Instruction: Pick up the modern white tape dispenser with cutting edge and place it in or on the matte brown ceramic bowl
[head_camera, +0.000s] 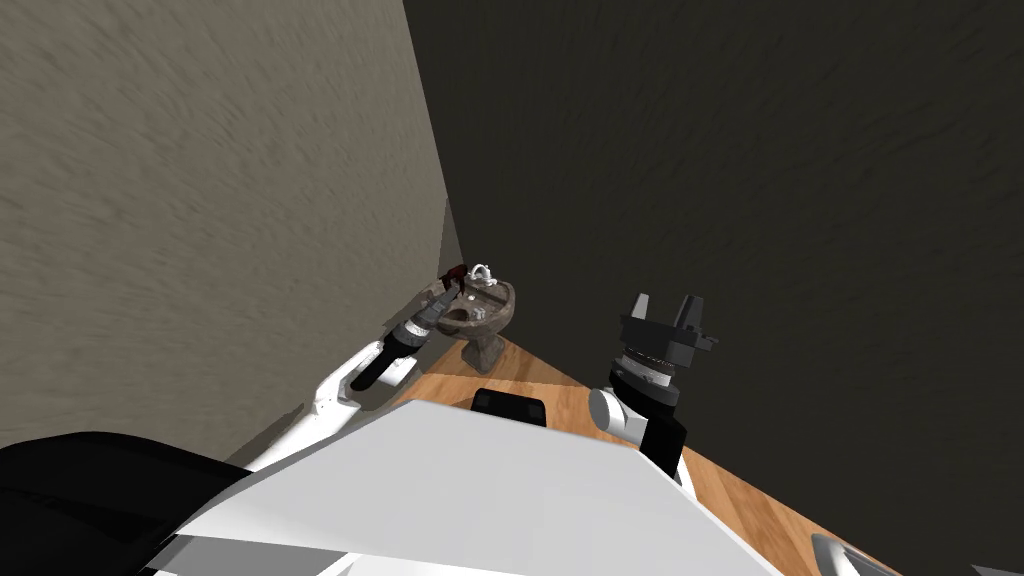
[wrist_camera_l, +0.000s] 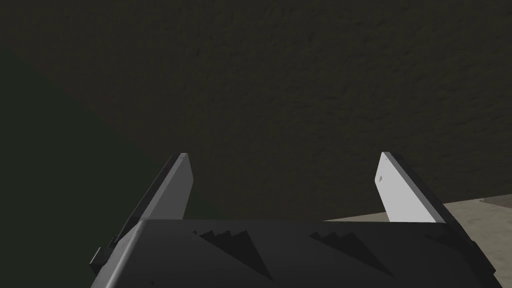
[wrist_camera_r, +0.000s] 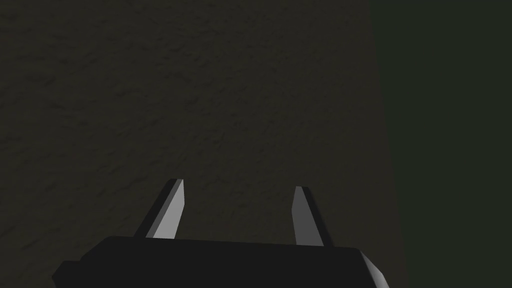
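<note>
1. A stone pedestal sink in the wall corner carries the brown bowl (head_camera: 490, 312).
2. The white tape dispenser (head_camera: 482, 271) rests beside it, so placing isn't done.
3. The left gripper (wrist_camera_l: 283, 155) beside the bowl and the right gripper (wrist_camera_r: 238, 185) both gape empty.

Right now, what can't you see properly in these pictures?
Tape dispenser: head view, too small to show its cutting edge.
Left pincer: head view, tiny beside the bowl's rim; contact unclear.
Wooden floor: head view, partly hidden by my own body.
</note>
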